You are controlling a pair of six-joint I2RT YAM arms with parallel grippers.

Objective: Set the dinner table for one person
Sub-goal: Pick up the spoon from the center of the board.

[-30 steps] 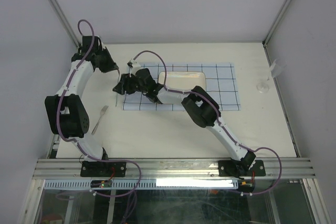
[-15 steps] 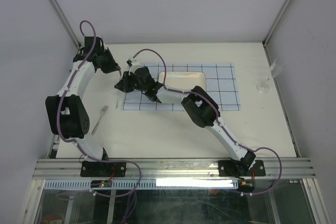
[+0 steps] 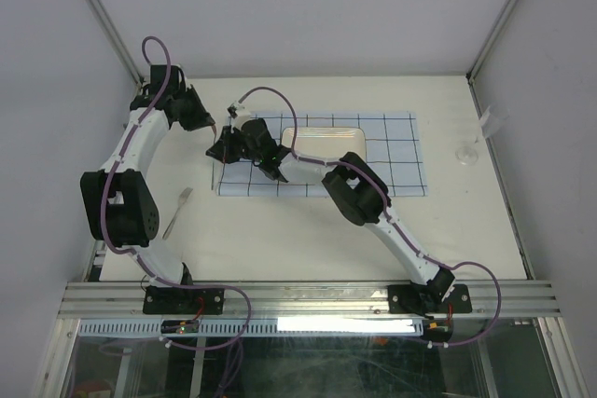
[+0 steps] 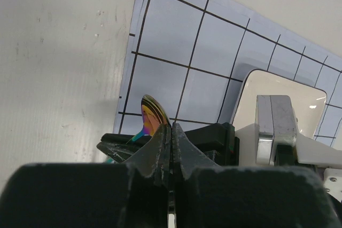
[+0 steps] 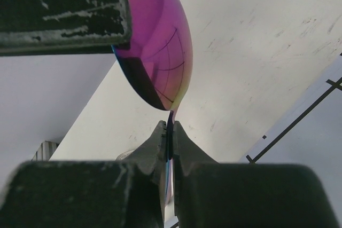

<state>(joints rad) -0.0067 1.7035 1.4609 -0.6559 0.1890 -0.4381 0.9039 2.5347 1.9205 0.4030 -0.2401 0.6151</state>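
An iridescent spoon (image 5: 160, 46) stands upright over the left edge of the pale-blue grid cloth (image 3: 382, 151). My right gripper (image 5: 169, 124) is shut on its thin neck just below the bowl. My left gripper (image 4: 171, 126) is shut too, and the spoon's bowl (image 4: 151, 115) sits right against its fingertips. Whether the left jaws pinch the bowl I cannot tell. In the top view both grippers meet at the cloth's left end, the left (image 3: 213, 126) just above the right (image 3: 222, 144). The cream dinner table (image 3: 280, 230) lies beneath.
A white rectangular plate (image 3: 326, 140) lies on the cloth behind the right arm. A fork (image 3: 177, 213) lies on the table beside the left arm. A clear glass (image 3: 465, 152) stands near the right edge rail.
The right gripper's jaws have closed onto the spoon's neck. Both wrists have shifted a little; the thin handle seen hanging below them earlier still shows.
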